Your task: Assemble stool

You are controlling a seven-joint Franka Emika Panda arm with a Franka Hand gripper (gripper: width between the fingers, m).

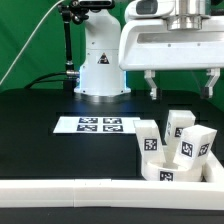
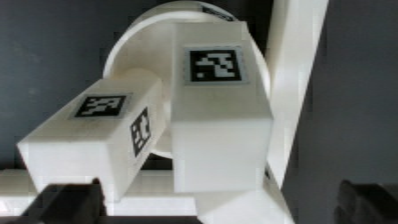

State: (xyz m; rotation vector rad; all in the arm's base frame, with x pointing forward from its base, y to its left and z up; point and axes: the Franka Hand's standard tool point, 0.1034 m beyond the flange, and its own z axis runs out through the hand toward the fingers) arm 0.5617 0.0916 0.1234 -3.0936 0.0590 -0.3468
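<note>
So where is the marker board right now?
In the exterior view the marker board lies flat on the black table, in front of the arm's white base and toward that view's left of the stool legs.
</note>
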